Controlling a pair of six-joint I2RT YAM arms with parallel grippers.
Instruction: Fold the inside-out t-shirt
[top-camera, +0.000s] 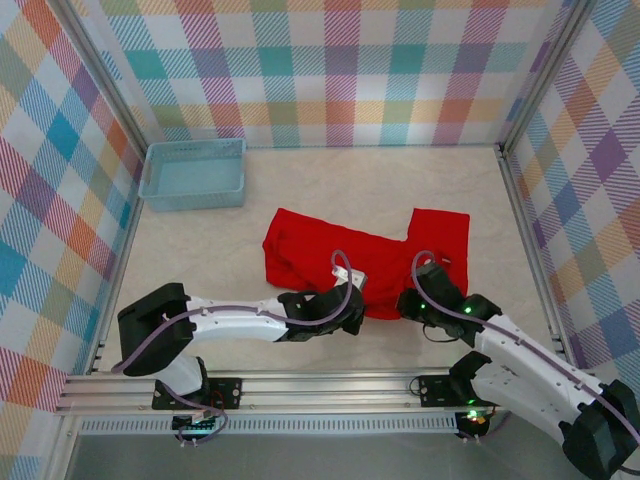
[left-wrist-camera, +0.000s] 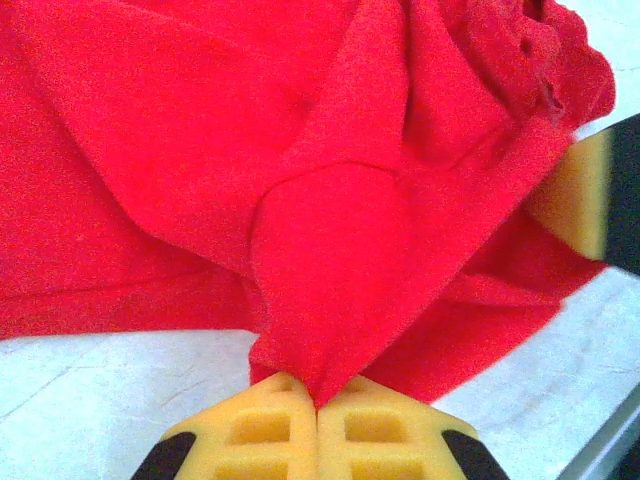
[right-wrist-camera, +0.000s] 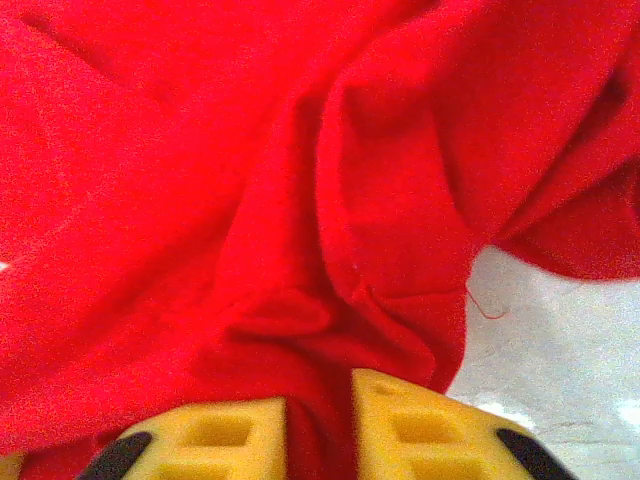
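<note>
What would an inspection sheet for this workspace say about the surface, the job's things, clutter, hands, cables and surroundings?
Surface: pale table, no spills or marks seen.
Job's things: red t-shirt lies rumpled in the middle of the table, not neatly folded.
Clutter: light blue basket in the far left corner, apart from the t-shirt.
Hands: left hand is shut, pinching a fold of the t-shirt. The right hand has its fingers slightly apart with cloth between them; its grip is unclear.
Cables: purple cables loop over each wrist, above the t-shirt; no snag seen.
Surroundings: plaid walls on three sides, metal rail at the near edge.
</note>
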